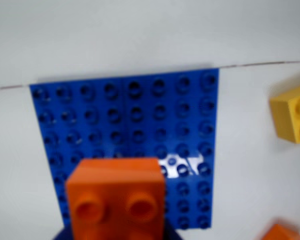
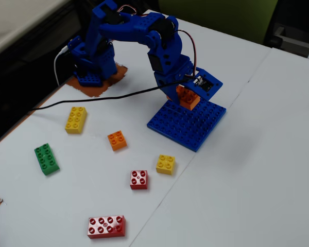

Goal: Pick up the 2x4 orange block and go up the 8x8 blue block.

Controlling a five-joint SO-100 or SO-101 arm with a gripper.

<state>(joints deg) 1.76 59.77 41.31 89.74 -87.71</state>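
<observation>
**A:** Where is your orange block (image 2: 187, 97) right now?

**B:** In the fixed view you can see it held up at the end of the blue arm (image 2: 144, 36), over the far edge of the blue plate (image 2: 188, 126). Whether it touches the studs or hangs just above them, you can't tell from here. In the wrist view it fills the lower middle, with two studs facing the camera and the plate spread out behind it.

**A:** And your gripper (image 2: 186, 95)?

**B:** It is clamped on the orange block; the fingers themselves are mostly hidden behind the block and the camera mount.

**A:** What else is on your table (image 2: 257, 170)?

**B:** In the fixed view, to the left of the plate: a long yellow brick (image 2: 75, 119), a small orange brick (image 2: 117, 140) and a long green brick (image 2: 46, 158). Nearer the camera you have a small yellow brick (image 2: 165, 164), a small red brick (image 2: 139, 179) and a long red brick (image 2: 106, 227). All lie well apart from the plate. A black cable (image 2: 92, 99) runs across the table from the left edge towards the arm.
</observation>
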